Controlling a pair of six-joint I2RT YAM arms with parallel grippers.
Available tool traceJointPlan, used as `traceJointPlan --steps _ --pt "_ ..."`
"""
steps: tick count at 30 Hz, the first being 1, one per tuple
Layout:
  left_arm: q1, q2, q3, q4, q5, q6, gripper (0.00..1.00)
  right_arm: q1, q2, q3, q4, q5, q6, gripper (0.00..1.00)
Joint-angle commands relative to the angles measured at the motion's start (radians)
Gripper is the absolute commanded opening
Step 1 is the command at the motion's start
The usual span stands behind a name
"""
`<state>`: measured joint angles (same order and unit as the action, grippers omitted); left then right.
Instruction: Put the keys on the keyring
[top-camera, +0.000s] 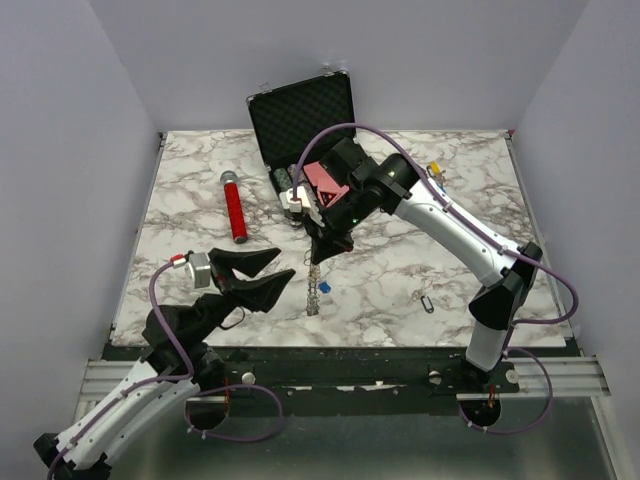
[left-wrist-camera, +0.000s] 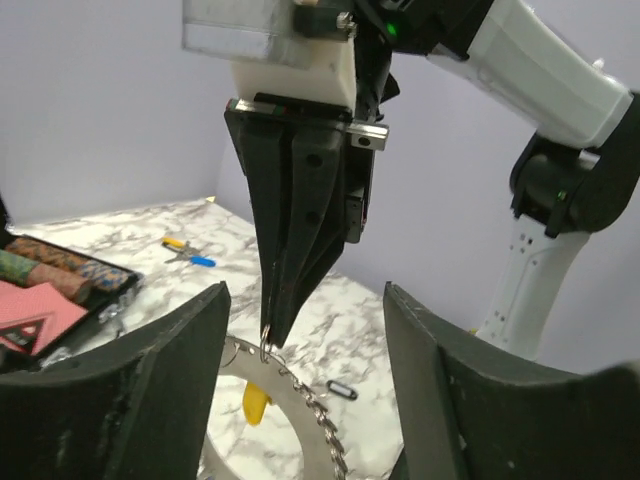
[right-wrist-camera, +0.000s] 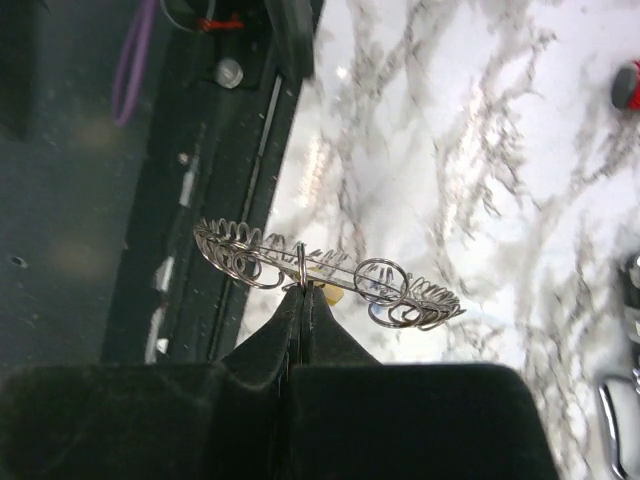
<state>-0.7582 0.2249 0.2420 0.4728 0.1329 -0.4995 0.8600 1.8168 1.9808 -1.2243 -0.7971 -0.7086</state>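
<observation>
Marble worktop (top-camera: 180, 200), top view: your right hand (top-camera: 322, 252), fingers together, pinches the keyring (top-camera: 317, 288) hanging edge-on; left hand (top-camera: 284, 265) apart, just beside. Left wrist: yellow tag (left-wrist-camera: 255, 405) under its rim. Right wrist: small loop clamped.

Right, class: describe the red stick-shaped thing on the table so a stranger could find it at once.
Find the open black case at the back of the marble table. Left of it, seen from above, lies a red tube with a grey cap at its far end. Nothing else there is long, round and bright red.
</observation>
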Motion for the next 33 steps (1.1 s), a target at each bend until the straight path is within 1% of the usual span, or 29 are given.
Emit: traceJointPlan --steps 1,4,6,8,10,13,15,21,30,33 --pt "0.007 -0.019 0.143 -0.471 0.054 0.197 0.73 0.004 -0.014 0.056 -0.092 0.168 -0.086 0.01" --pt "0.007 0.065 0.215 -0.572 0.102 0.283 0.79 0.013 -0.005 0.081 -0.127 0.231 -0.11 0.01" --pt "0.005 0.14 0.255 -0.6 0.135 0.347 0.8 0.016 -0.005 0.082 -0.132 0.263 -0.114 0.01" --pt "0.003 0.209 0.289 -0.602 0.154 0.403 0.8 0.016 -0.005 0.081 -0.135 0.277 -0.115 0.01" --pt "0.003 0.255 0.298 -0.553 0.168 0.447 0.8 0.017 -0.005 0.078 -0.136 0.282 -0.117 0.01" --pt "0.002 0.306 0.284 -0.433 0.175 0.495 0.73 0.017 -0.005 0.075 -0.136 0.283 -0.115 0.01" --pt "0.002 0.336 0.286 -0.386 0.171 0.522 0.69 0.017 -0.004 0.075 -0.138 0.283 -0.117 0.01" --pt "0.002 0.41 0.292 -0.3 0.18 0.527 0.52 0.017 0.006 0.081 -0.145 0.268 -0.123 0.01" --pt "0.002 0.43 0.206 -0.109 0.203 0.504 0.48 0.019 0.015 0.098 -0.153 0.242 -0.124 0.01" --pt "0.002 0.444 0.201 -0.091 0.218 0.504 0.44 0.019 0.013 0.098 -0.153 0.237 -0.124 0.01"
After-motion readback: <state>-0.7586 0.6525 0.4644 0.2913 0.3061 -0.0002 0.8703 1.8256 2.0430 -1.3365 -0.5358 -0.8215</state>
